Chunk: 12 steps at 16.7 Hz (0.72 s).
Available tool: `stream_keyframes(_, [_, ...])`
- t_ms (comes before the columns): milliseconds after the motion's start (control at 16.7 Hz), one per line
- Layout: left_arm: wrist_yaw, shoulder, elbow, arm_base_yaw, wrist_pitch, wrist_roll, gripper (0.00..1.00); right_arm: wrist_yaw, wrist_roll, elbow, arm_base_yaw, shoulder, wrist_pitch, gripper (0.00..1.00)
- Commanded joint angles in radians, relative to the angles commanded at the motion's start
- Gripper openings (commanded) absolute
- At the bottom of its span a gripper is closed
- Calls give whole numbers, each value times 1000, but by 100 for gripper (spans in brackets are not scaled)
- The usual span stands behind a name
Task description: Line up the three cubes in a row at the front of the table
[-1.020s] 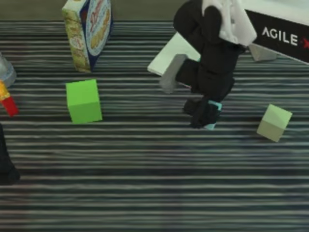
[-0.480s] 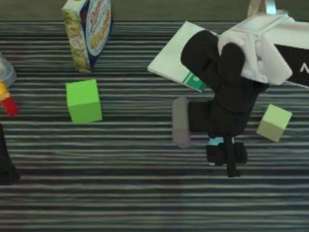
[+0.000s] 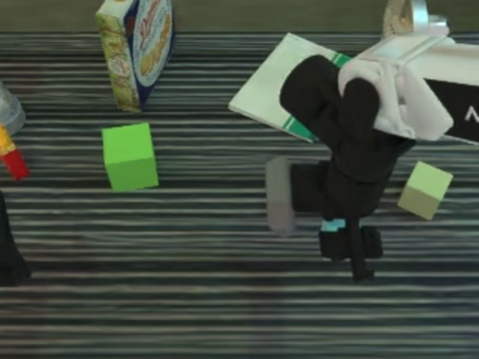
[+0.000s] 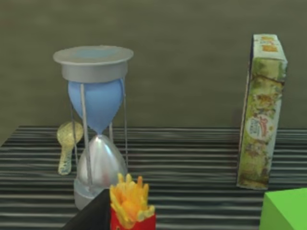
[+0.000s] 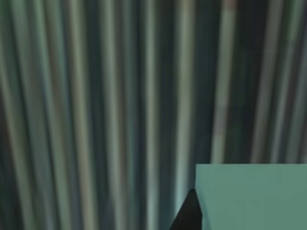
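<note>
My right gripper [image 3: 349, 244] hangs over the striped table [image 3: 224, 314] right of the middle, shut on the small light cyan cube [image 3: 334, 224]. Only a sliver of that cube shows between the dark fingers from above. In the right wrist view the cyan cube [image 5: 252, 196] sits against one dark fingertip [image 5: 190, 215], with the table's stripes behind it. The large bright green cube [image 3: 129, 155] rests at the left, and its corner [image 4: 285, 211] shows in the left wrist view. The pale olive-yellow cube [image 3: 424, 189] lies just right of my right arm. My left gripper [image 3: 9, 262] is parked at the left edge.
An upright cracker box [image 3: 135, 48] stands at the back left. A white book with a green spine [image 3: 269, 86] lies at the back, partly under my right arm. An hourglass [image 4: 96, 124], a fries carton [image 4: 130, 203] and a small spoon [image 4: 67, 143] are at the far left.
My right gripper carried the cyan cube toward the front and right, uncovering more of the book. Over the last half second it barely moved. The other cubes stayed put.
</note>
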Motion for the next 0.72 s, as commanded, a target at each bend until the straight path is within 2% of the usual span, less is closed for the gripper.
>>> stream_keyframes(360, [0, 0, 0, 0, 0, 0, 100, 0, 2, -129, 2, 65, 198, 0])
stream_keyframes(660, [0, 0, 0, 0, 0, 0, 100, 0, 1, -147, 4, 74, 223, 0])
stream_keyframes(720, [0, 0, 0, 0, 0, 0, 100, 0, 1, -147, 4, 74, 223, 8])
